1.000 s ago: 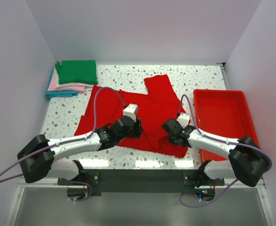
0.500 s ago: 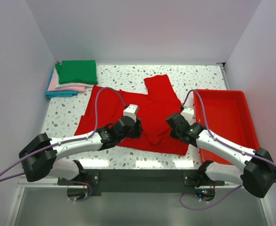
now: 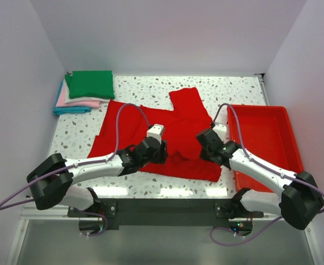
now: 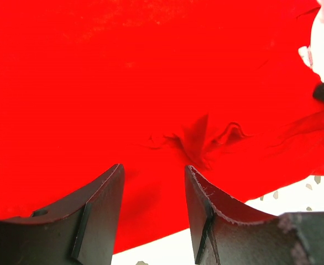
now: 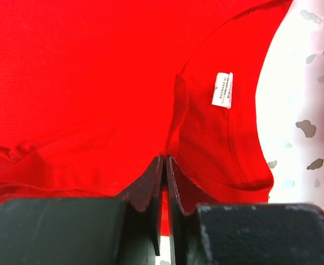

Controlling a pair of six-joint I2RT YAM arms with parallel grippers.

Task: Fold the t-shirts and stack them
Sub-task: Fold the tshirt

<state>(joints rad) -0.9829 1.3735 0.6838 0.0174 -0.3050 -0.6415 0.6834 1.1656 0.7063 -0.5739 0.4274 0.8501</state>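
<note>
Top external view shows the red shirt spread in the middle of the table, between the stack of folded shirts at far left and the tray at right. The right gripper is clenched on a thin ridge of the shirt near the label, I think to lift this side for a fold. The left gripper hangs low over the near hem, fingers apart and holding nothing, probably ready to take the other side. Compared with one second ago, the right gripper has moved away from the near edge, the left one has barely moved, and small wrinkles have appeared between them.
</note>
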